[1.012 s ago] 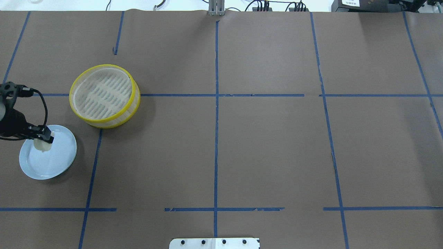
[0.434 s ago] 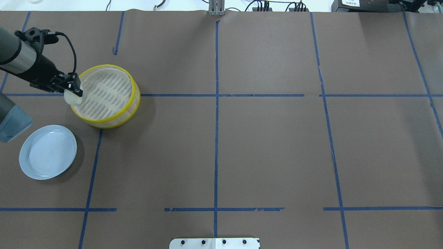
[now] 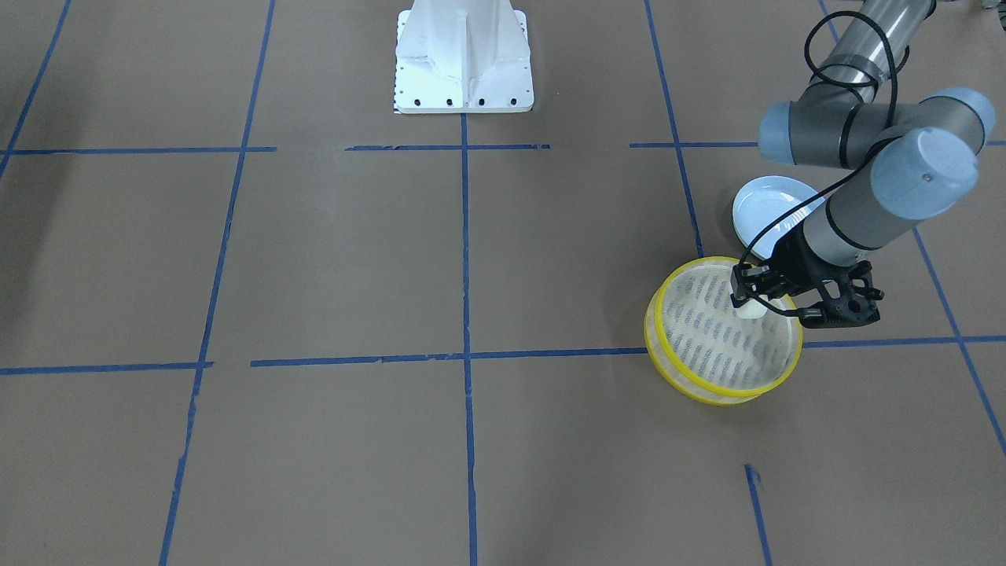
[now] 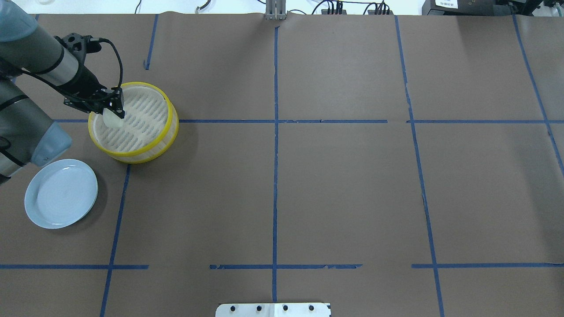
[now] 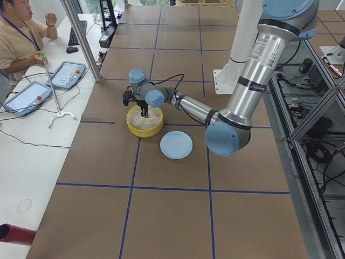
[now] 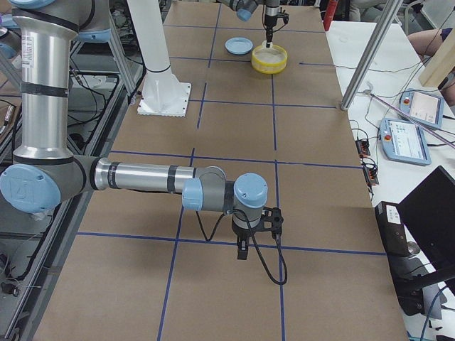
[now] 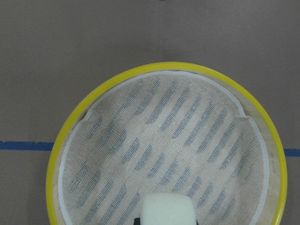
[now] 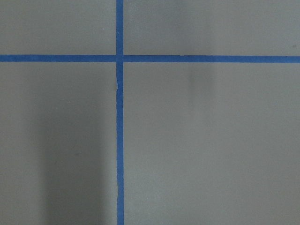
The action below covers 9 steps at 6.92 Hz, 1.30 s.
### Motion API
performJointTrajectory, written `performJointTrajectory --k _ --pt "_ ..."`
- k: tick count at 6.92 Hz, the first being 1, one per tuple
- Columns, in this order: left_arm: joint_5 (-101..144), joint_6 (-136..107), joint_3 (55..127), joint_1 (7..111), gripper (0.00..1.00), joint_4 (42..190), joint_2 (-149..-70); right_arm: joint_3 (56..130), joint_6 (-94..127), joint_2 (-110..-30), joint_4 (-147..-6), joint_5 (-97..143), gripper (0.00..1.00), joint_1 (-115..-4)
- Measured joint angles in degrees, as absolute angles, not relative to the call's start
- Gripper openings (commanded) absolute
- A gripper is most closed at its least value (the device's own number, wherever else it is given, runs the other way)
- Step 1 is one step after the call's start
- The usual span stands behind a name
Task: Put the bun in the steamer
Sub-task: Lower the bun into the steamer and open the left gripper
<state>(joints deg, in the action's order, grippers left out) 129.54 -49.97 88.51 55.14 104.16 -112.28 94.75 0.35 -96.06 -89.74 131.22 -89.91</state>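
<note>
Closest to the robot's side, the right gripper [image 6: 244,249] is hanging high above the bare brown surface [image 4: 308,176], well apart from everything, apparently parked out of the way. I cannot tell whether it is clenched or released, since it shows only from the side.

Further out on the left, the pale blue plate [image 4: 61,193] is lying with nothing on it.

Just beyond the plate, the steamer [image 4: 150,152] is sitting on the left of the surface, and the left arm is reaching over its left rim. The left gripper [image 4: 113,113] is pointing down and grasping the bun [image 4: 111,119] between its fingers. The bun is hanging inside the yellow ring, over the left part of the slatted bottom and close to the rim rather than the middle. Whether it is touching the lining, I cannot say.

The grip looks kept on so the bun does not drop on the rim. I judge the placing nearly done, with lowering and letting go left.
</note>
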Motion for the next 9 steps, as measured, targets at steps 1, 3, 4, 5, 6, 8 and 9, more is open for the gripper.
performJointTrajectory --k 1,3,4,5,6,8,9 --pt "128.71 -50.02 87.27 54.11 0.39 104.20 -112.81 94.75 0.35 -96.06 -89.74 131.22 1.00 -89.91" --pt "127.39 -50.02 85.05 52.66 0.39 104.86 -113.87 94.75 0.35 -96.06 -89.74 131.22 1.00 -89.91" --pt "127.13 -49.99 84.29 52.43 0.40 105.50 -114.19 94.75 0.35 -96.06 -89.74 131.22 1.00 -89.91" --pt "127.02 -49.95 83.74 52.34 0.43 105.82 -114.39 94.75 0.35 -96.06 -89.74 131.22 1.00 -89.91" --pt "126.98 -49.95 83.28 52.31 0.43 105.96 -114.62 94.75 0.35 -96.06 -89.74 131.22 1.00 -89.91" --pt "126.94 -50.00 81.94 52.24 0.44 106.27 -115.45 94.75 0.35 -96.06 -89.74 131.22 1.00 -89.91" --pt "126.92 -50.01 81.53 52.12 0.46 106.37 -115.70 94.75 0.35 -96.06 -89.73 131.22 1.00 -89.91"
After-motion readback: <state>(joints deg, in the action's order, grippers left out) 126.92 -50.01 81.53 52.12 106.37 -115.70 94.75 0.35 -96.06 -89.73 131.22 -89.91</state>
